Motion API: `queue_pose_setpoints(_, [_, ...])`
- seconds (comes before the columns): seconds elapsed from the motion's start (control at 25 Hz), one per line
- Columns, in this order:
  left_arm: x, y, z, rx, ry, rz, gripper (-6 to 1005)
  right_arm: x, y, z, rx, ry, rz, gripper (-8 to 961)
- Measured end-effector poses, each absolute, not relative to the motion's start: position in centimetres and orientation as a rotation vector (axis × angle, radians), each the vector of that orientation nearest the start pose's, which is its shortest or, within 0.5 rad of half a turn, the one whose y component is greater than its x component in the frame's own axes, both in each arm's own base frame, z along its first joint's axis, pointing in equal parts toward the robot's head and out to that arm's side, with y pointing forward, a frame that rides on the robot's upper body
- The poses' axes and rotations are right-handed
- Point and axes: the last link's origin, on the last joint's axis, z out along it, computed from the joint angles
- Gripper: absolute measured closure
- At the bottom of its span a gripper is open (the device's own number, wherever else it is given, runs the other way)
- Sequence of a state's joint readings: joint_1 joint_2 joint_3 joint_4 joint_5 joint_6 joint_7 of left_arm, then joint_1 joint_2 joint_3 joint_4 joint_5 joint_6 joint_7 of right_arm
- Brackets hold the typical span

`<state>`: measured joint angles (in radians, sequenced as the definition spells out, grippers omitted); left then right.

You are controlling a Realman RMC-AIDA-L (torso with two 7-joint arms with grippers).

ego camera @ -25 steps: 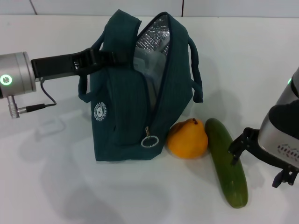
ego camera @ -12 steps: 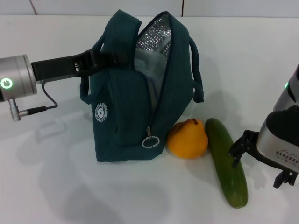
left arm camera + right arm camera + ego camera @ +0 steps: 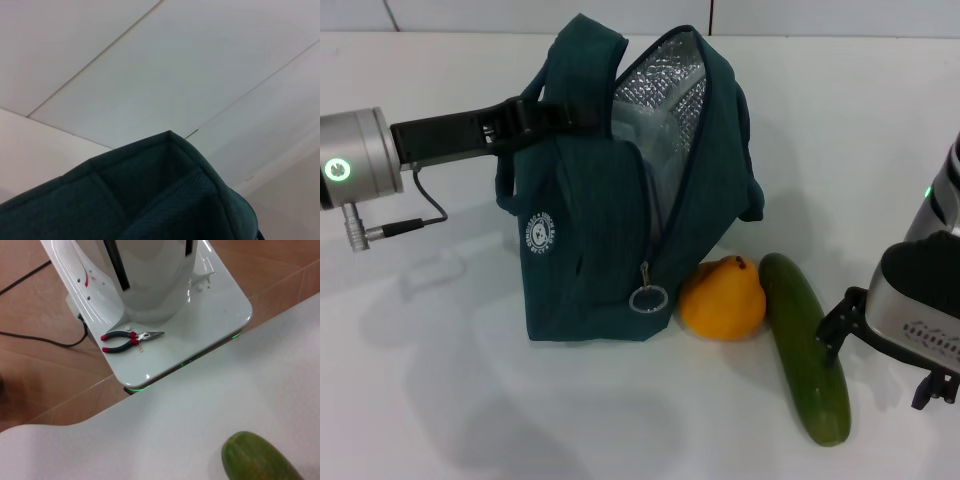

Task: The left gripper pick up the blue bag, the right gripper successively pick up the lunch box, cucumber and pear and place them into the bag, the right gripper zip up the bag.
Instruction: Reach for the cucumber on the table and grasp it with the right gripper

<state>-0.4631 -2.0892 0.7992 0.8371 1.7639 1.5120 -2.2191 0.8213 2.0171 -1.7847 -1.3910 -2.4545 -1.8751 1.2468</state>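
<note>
The blue bag (image 3: 600, 240) stands upright on the white table, its zip open and its foil lining (image 3: 665, 85) showing. My left gripper (image 3: 555, 115) is shut on the bag's top flap from the left. In the left wrist view the bag's fabric (image 3: 165, 200) shows only in the lower part. A pale smooth surface lies inside the opening; I cannot tell whether it is the lunch box. The pear (image 3: 723, 298) rests against the bag's right base, and the cucumber (image 3: 805, 345) lies just right of it. My right gripper (image 3: 885, 355) hangs open right beside the cucumber (image 3: 260, 460).
The ring zip pull (image 3: 647, 297) hangs low on the bag's front edge. A cable (image 3: 415, 215) trails from the left wrist. In the right wrist view, pliers (image 3: 131, 337) lie on the robot's white base beyond the table edge.
The bag has leaned and shifted slightly right, its mouth gaping wider. The left gripper rose a little. The right gripper drifted slightly right and down beside the cucumber.
</note>
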Motion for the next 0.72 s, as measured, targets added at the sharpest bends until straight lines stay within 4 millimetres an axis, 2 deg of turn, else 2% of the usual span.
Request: queue_pose_setpoints(0.72, [-23.71,34.54,3.1,-2.36,-1.538,-1.049,952,11.0,31.06,-3.73,-2.933,-1.783,-1.059,84])
